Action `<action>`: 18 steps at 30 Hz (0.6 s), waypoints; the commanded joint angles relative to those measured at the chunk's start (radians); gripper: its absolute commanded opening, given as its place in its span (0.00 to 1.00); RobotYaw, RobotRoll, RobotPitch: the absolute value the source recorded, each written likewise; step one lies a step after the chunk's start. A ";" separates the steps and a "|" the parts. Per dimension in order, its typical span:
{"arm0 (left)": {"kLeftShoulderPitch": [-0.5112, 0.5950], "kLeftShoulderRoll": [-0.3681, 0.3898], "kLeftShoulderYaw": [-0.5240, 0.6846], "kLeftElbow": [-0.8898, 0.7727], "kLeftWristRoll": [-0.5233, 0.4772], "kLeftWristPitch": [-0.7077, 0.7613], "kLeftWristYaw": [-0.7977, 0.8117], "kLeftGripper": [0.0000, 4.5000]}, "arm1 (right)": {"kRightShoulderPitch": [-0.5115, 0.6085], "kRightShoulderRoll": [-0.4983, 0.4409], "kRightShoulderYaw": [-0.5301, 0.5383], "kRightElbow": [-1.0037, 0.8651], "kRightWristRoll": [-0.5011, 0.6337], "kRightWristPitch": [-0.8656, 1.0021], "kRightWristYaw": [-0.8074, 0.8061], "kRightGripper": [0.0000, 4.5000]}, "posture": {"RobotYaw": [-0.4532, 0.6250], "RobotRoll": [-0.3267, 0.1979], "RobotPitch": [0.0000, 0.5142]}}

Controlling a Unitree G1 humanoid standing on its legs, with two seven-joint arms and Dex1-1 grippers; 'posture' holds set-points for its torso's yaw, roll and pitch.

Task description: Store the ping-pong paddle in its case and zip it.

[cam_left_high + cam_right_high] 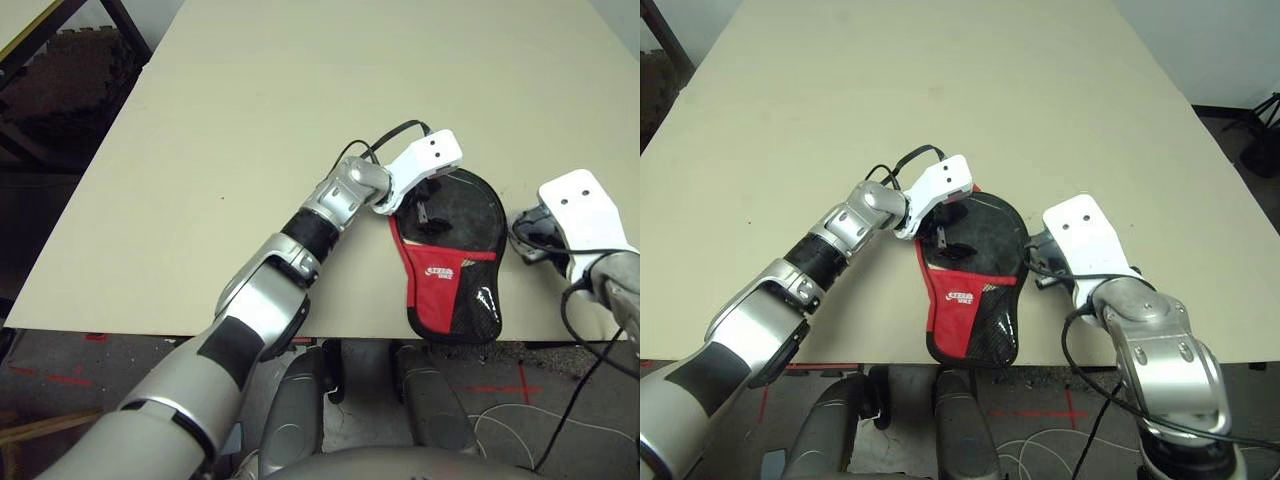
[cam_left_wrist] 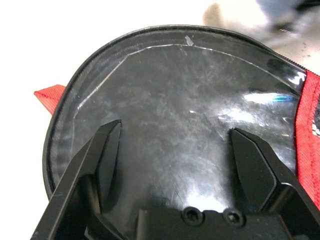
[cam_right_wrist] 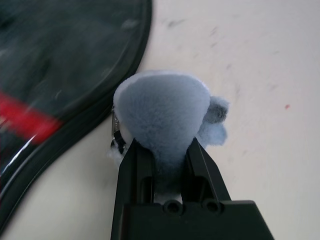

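The case (image 1: 975,290) lies flat at the near edge of the tabletop (image 1: 250,120). My left jaws (image 2: 175,150) stand spread wide just above its round black end. My right jaws (image 3: 167,155), just beside its rim, pinch a grey-blue soft lump (image 3: 162,107).

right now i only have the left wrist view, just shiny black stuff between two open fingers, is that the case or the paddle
Observer: It's the case, lying flat near the table's front edge, red panel and mesh pocket toward the robot.
Operator: ok where's the right gripper
Observer: The right gripper is just beside the case's rim, shut on a grey-blue soft lump.
Operator: is that lump tied to the case
Observer: A small metal piece shows under the lump next to the rim; whether it joins the zipper, I cannot tell.
Operator: is my left gripper touching the case
Observer: The left gripper sits open over the black round end; I cannot tell whether it touches.
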 commanded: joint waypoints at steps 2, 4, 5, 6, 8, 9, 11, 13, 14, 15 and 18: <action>0.005 -0.019 -0.010 0.076 0.044 -0.008 0.016 1.00 | 0.075 -0.070 -0.022 -0.086 0.122 0.033 0.093 0.13 | 0.08 0.62 0.48; -0.001 -0.025 -0.004 0.092 0.047 -0.018 0.018 1.00 | 0.100 -0.106 -0.033 -0.110 0.168 0.033 0.123 0.13 | 0.08 0.62 0.48; -0.003 -0.028 -0.001 0.099 0.049 -0.022 0.020 1.00 | 0.114 -0.123 -0.039 -0.121 0.190 0.033 0.137 0.13 | 0.08 0.62 0.47; -0.005 -0.030 0.001 0.105 0.051 -0.026 0.021 1.00 | 0.126 -0.146 -0.044 -0.128 0.215 0.033 0.151 0.13 | 0.08 0.62 0.47; -0.010 -0.034 0.006 0.116 0.054 -0.034 0.023 1.00 | 0.145 -0.190 -0.058 -0.133 0.262 0.033 0.168 0.13 | 0.08 0.62 0.47; -0.012 -0.035 0.009 0.121 0.056 -0.037 0.023 1.00 | 0.155 -0.210 -0.070 -0.133 0.286 0.033 0.178 0.13 | 0.08 0.62 0.47; -0.016 -0.036 0.015 0.129 0.059 -0.043 0.024 1.00 | 0.171 -0.252 -0.094 -0.133 0.333 0.033 0.194 0.12 | 0.08 0.62 0.47; -0.018 -0.037 0.020 0.136 0.063 -0.047 0.024 1.00 | 0.182 -0.280 -0.110 -0.133 0.369 0.033 0.199 0.12 | 0.08 0.62 0.46; -0.018 -0.037 0.022 0.138 0.064 -0.049 0.024 1.00 | 0.184 -0.286 -0.116 -0.133 0.382 0.033 0.196 0.12 | 0.08 0.62 0.46; -0.018 -0.037 0.025 0.140 0.066 -0.051 0.024 1.00 | 0.184 -0.291 -0.120 -0.133 0.396 0.033 0.193 0.11 | 0.08 0.62 0.47; -0.016 -0.037 0.031 0.143 0.071 -0.055 0.025 1.00 | 0.195 -0.303 -0.133 -0.133 0.426 0.033 0.189 0.11 | 0.09 0.62 0.46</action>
